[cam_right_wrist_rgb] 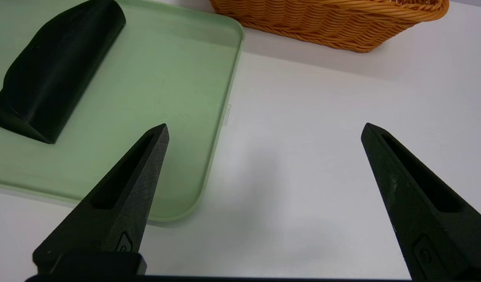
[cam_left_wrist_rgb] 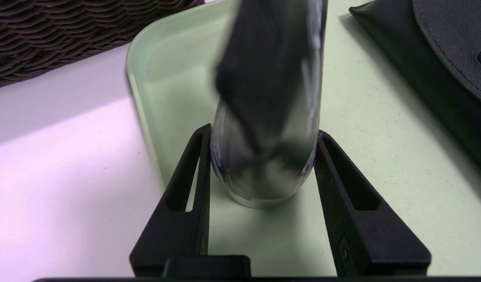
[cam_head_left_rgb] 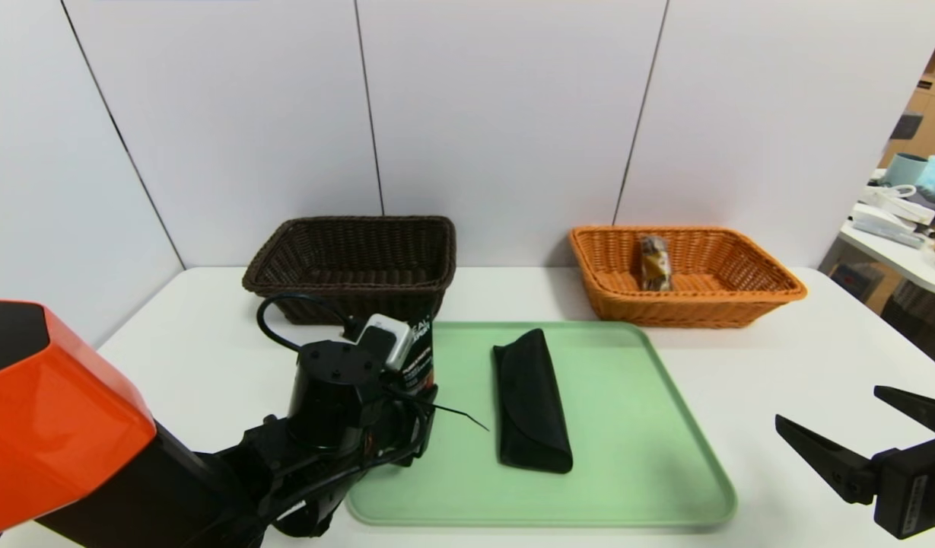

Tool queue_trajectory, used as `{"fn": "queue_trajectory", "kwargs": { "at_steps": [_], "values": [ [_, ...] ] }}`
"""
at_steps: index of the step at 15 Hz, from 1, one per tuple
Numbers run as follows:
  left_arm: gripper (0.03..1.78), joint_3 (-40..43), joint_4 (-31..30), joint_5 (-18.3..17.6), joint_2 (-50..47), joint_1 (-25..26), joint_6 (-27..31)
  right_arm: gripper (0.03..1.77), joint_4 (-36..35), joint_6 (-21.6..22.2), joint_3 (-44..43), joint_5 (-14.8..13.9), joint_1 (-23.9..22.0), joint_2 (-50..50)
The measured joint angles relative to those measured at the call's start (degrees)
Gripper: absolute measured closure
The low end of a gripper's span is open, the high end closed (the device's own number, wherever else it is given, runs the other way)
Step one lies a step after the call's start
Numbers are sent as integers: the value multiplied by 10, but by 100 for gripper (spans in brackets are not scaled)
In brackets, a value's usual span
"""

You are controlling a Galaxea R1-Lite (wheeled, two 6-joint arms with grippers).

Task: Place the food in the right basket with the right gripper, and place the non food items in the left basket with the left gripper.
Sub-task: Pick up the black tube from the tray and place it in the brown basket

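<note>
Left wrist view: left gripper [cam_left_wrist_rgb: 262, 164] is closed on the black tube [cam_left_wrist_rgb: 269, 98], standing on its cap on the green tray [cam_left_wrist_rgb: 381, 156]. Glossy, squeezable plastic is judged light but slippery; the stiffer cap end is favoured. Soft glasses case [cam_head_left_rgb: 532, 399] lies alongside. Right gripper [cam_right_wrist_rgb: 263, 164] hangs spread, empty.

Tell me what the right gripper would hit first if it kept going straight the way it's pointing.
Probably bare table, since the right gripper aims slightly downward between the green tray and the orange basket; depth is uncertain.
</note>
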Motion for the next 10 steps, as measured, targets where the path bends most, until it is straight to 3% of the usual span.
{"fn": "queue_trajectory", "kwargs": {
  "at_steps": [10],
  "values": [
    [100, -3, 3, 4, -45, 1, 4, 11, 1, 0, 0, 0, 1, 1]
  ]
}}
